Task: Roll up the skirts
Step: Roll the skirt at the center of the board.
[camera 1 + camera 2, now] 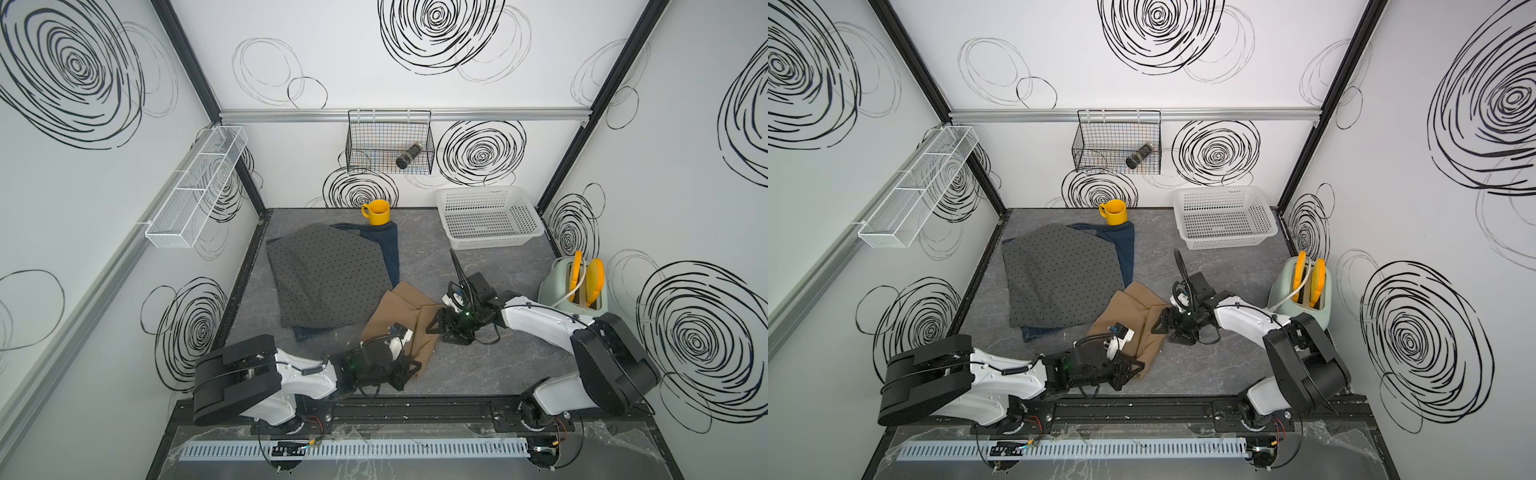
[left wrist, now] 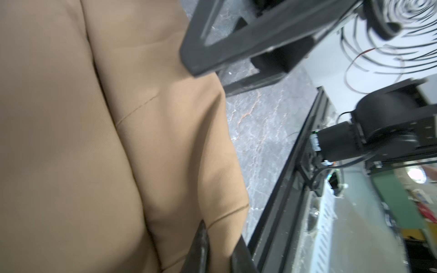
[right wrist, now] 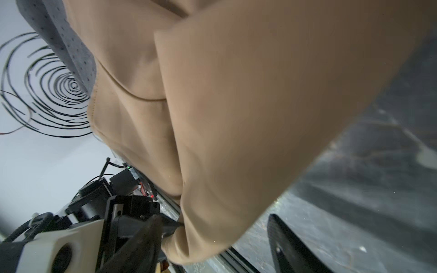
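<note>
Hem of tan skirt (image 1: 398, 318) sits pinched in left gripper (image 2: 218, 247), while right gripper (image 3: 212, 225) straddles it, jaws apart.

White walls (image 1: 374, 62) close the cell on three sides, covered with black scribbled spirals (image 1: 482, 153) and joined by black corner posts (image 1: 185, 54). An aluminium rail (image 1: 291, 114) runs along the back wall, where a black wire basket (image 1: 365, 149) hangs. A white mesh shelf (image 1: 195, 187) hangs on a side wall. The surface (image 1: 478, 365) is dark grey, marbled and evenly lit.
</note>
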### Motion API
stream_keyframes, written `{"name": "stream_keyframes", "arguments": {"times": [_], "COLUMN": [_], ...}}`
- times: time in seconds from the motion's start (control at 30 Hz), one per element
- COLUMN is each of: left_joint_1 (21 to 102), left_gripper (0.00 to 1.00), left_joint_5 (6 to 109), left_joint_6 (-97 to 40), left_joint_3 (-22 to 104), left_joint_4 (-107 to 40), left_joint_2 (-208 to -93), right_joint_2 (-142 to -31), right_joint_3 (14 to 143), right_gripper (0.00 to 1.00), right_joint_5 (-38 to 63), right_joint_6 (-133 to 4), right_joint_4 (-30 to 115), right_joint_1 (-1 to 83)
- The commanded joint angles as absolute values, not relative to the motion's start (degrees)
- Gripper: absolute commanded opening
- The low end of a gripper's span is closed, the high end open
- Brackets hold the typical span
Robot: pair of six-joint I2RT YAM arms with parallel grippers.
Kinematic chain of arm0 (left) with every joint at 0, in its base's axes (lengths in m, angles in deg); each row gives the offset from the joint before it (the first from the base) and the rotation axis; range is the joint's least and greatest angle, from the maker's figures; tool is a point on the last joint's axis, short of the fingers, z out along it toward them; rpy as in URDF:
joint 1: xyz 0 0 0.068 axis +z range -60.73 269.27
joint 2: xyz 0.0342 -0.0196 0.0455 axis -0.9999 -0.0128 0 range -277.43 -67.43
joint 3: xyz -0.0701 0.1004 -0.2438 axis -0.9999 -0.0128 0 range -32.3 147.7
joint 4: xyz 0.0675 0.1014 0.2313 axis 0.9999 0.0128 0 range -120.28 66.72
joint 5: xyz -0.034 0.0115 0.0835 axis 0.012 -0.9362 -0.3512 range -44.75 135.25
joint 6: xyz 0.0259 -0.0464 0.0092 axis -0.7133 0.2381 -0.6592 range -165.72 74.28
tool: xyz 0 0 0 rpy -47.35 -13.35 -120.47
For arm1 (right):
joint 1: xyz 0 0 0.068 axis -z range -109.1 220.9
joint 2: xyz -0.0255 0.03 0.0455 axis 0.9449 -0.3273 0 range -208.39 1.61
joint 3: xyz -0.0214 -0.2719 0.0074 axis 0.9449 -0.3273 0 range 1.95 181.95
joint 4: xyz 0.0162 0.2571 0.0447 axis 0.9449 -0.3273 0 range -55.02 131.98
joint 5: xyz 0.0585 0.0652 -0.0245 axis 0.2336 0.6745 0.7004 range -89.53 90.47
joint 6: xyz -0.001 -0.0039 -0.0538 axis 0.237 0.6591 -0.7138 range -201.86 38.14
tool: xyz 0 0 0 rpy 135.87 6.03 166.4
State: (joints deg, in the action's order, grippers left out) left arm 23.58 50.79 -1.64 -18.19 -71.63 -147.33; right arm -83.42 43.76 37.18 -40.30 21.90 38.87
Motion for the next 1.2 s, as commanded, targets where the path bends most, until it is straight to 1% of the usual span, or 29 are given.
{"name": "stream_keyframes", "arguments": {"times": [0.0, 0.1, 0.2, 0.23, 0.3, 0.33, 0.37, 0.4, 0.47, 0.53, 0.63, 0.67, 0.73, 0.8, 0.87, 0.93, 0.97, 1.03, 1.07, 1.13, 1.17], "left_joint_1": [24.7, 25.8, 25.9, 26.1, 26.9, 27.5, 28.2, 28.7, 28.9, 28.3, 27.0, 26.6, 26.2, 26.1, 25.6, 25.6, 26.3, 28.9, 29.8, 29.9, 30.0], "left_gripper": [0.00, 0.00, 0.00, 0.00, 0.00, 0.00, 0.02, 0.10, 0.22, 0.40, 0.63, 0.67, 0.69, 0.69, 0.67, 0.63, 0.58, 0.44, 0.40, 0.29, 0.23], "left_joint_5": [54.6, 55.7, 56.1, 56.3, 57.3, 57.7, 57.9, 57.8, 57.5, 56.7, 54.3, 53.4, 51.9, 48.5, 45.1, 42.4, 41.7, 42.8, 43.7, 41.9, 41.1], "left_joint_6": [2.6, 3.9, 4.4, 4.8, 5.6, 6.5, 7.5, 8.1, 8.1, 6.8, 4.2, 3.3, 2.3, 2.1, 1.6, 2.8, 4.0, 5.4, 5.0, 3.4, 3.6], "left_joint_3": [-20.9, -22.7, -23.4, -23.5, -23.6, -24.1, -24.4, -24.5, -23.9, -22.7, -20.5, -19.6, -18.1, -15.7, -14.1, -13.0, -12.9, -11.1, -8.6, -2.7, -0.5], "left_joint_4": [-84.6, -89.5, -92.1, -93.0, -94.5, -96.2, -97.1, -97.1, -95.7, -92.9, -86.1, -83.1, -77.1, -67.9, -60.6, -55.8, -55.3, -53.7, -51.7, -46.1, -44.6], "left_joint_2": [-147.9, -148.2, -149.1, -149.7, -151.2, -151.9, -152.5, -152.8, -153.0, -152.5, -149.9, -148.7, -146.3, -143.9, -141.6, -140.2, -140.0, -141.2, -142.8, -146.8, -149.2], "right_joint_2": [-87.5, -90.0, -91.6, -92.3, -93.7, -94.5, -95.0, -95.4, -96.0, -96.4, -96.4, -96.3, -95.5, -94.7, -95.3, -95.7, -95.6, -95.8, -95.8, -96.0, -96.0], "right_joint_3": [48.8, 50.6, 52.8, 53.5, 55.3, 56.6, 57.7, 58.5, 59.5, 59.3, 58.6, 58.8, 59.0, 59.3, 60.9, 61.5, 61.5, 61.4, 61.1, 61.1, 61.4], "right_gripper": [0.67, 0.60, 0.47, 0.41, 0.24, 0.18, 0.13, 0.10, 0.00, 0.00, 0.00, 0.00, 0.00, 0.00, 0.00, 0.00, 0.00, 0.00, 0.00, 0.00, 0.00], "right_joint_5": [29.6, 24.3, 20.7, 20.1, 17.8, 16.2, 14.5, 12.8, 10.2, 8.7, 7.2, 6.1, 2.4, 0.9, -1.2, -2.3, -2.4, -3.5, -3.5, -4.8, -6.0], "right_joint_6": [-38.1, -35.3, -33.9, -33.7, -33.9, -34.4, -35.0, -35.5, -37.1, -38.3, -40.3, -40.6, -40.5, -40.5, -39.6, -39.4, -39.4, -38.6, -38.7, -38.0, -37.0], "right_joint_4": [17.7, 15.7, 14.3, 13.9, 12.0, 10.2, 8.1, 6.5, 3.2, 0.9, -2.3, -4.0, -7.6, -10.5, -15.3, -17.9, -18.9, -21.1, -21.7, -23.8, -24.9], "right_joint_1": [36.4, 35.0, 33.9, 33.7, 33.3, 33.2, 33.2, 33.2, 33.7, 34.4, 35.1, 35.1, 35.3, 35.9, 36.4, 36.6, 36.7, 36.7, 36.8, 36.9, 37.2]}}
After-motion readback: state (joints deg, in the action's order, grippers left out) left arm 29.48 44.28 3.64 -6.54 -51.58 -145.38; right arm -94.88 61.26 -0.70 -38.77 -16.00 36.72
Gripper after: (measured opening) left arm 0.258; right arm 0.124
